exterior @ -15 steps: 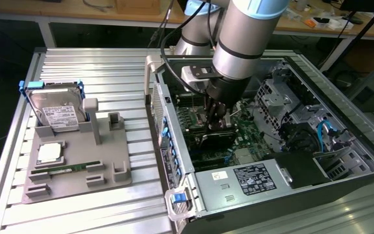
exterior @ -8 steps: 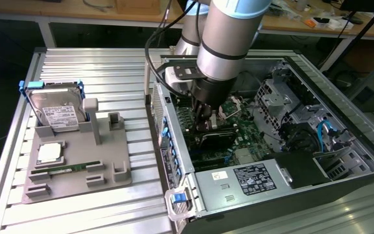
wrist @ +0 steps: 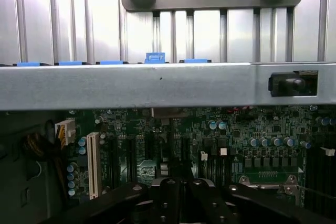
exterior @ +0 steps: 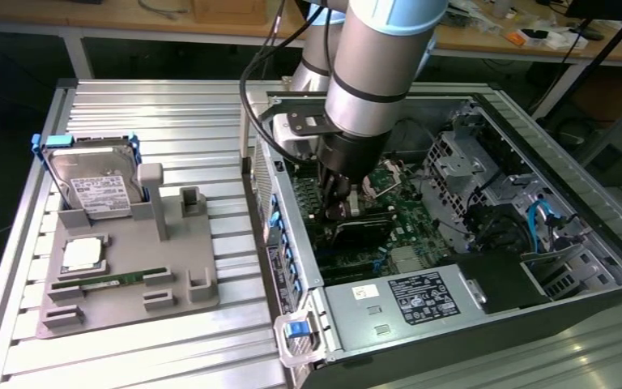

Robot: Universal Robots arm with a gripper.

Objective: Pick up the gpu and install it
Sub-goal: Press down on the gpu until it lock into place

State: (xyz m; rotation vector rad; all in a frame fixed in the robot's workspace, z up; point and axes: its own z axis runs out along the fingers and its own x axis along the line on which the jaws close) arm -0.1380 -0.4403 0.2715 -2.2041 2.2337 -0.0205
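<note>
Closest to the lens, the gripper (wrist: 181, 190) shows as dark fingers (wrist: 168, 187) drawn tight together with no real gap. They pinch no edge; whether they bear down on one I cannot tell. Just beyond them lies the green motherboard (wrist: 252, 135), its dark expansion slots and one white slot (wrist: 93, 163) running toward the grey rim of the computer case (wrist: 157, 85), where blue clips (wrist: 154, 57) line the rear wall. What I take to be the gpu (wrist: 167, 142) appears edge-on, as a thin dark line leading from the fingertips to a pale metal tab tucked under that rim. That tab would be its end bracket, but the green board and dark face are hidden from this angle, so I hold the reading loosely. In the exterior view the arm (exterior: 371, 73) reaches steeply down into the open case, with the gripper low over the slot area close to the rear wall. On the grey holder tray (exterior: 127, 304), well apart at the exterior view's left, a hard drive (exterior: 95, 182) stands upright and a memory stick (exterior: 106, 281) lies flat. From this I judge the pickup done and the install itself in hand, late in the task. Seating the card calls for its lower edge square over one slot, its bracket snug against the rear wall, and a straight, even push rather than a tilted one.
</note>
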